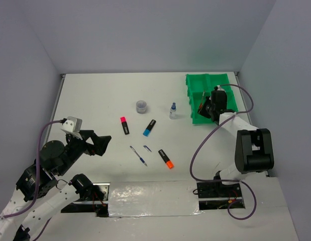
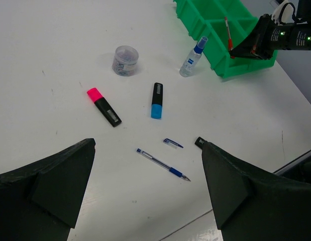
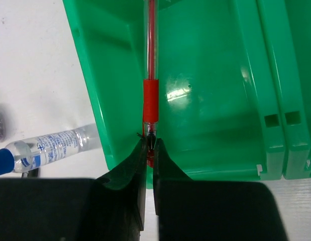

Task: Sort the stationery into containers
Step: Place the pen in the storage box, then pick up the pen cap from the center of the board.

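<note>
Our right pincer [image 3: 149,145] pinches the red pen [image 3: 150,100], which dips into the tray [image 3: 205,100] but is not yet released. Our left pincer [image 2: 146,145] hangs spread above the bench [image 2: 55,50], where highlighters [image 2: 156,100], blue pen [image 2: 163,164], bottle [image 2: 192,57] and tub [image 2: 125,60] lie unsorted; we judge the task barely begun.

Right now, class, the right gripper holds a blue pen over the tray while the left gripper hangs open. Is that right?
No: the pen is red, not blue, as the right wrist view shows. The right gripper does hold it over the tray, and the left gripper hangs open.
</note>
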`<state>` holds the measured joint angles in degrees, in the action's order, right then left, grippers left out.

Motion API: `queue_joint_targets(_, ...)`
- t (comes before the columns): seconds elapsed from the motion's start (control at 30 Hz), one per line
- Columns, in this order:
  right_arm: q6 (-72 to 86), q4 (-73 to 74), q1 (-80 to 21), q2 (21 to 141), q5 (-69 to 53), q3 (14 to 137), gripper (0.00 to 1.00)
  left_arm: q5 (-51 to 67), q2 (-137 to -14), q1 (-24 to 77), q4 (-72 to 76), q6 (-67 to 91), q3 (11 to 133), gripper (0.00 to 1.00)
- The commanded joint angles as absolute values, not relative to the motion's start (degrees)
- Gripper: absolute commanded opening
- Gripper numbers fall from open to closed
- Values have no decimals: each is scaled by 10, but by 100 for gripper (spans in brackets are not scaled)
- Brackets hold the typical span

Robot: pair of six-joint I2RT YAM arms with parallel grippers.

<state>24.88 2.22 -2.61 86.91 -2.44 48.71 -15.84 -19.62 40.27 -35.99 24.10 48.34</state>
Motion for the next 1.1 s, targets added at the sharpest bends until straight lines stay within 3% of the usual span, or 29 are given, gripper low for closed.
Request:
queue_joint_targets(0.0,258,-20,-22,877,-32,507,10,-149,-192,404,-338,230,480,99)
queue_joint_targets(0.23,254,-10,-23,905,-33,523,41,-149,-193,404,-337,231,479,99)
queue_joint_targets(0.47,250,10,-22,863,-29,527,55,-149,-195,404,-339,232,480,99)
queue_joint_targets(0.63,248,25,-22,846,-34,535,56,-155,-194,404,-340,236,482,99)
queue_joint_targets(0.87,228,69,-61,672,-49,512,59,-235,-234,404,-368,281,499,99)
queue_joint_targets(0.9,215,80,-73,651,-47,512,85,-249,-246,404,-382,292,508,99)
queue_joint_targets(1.07,162,152,-196,589,-39,518,90,-294,-333,404,-429,442,514,99)
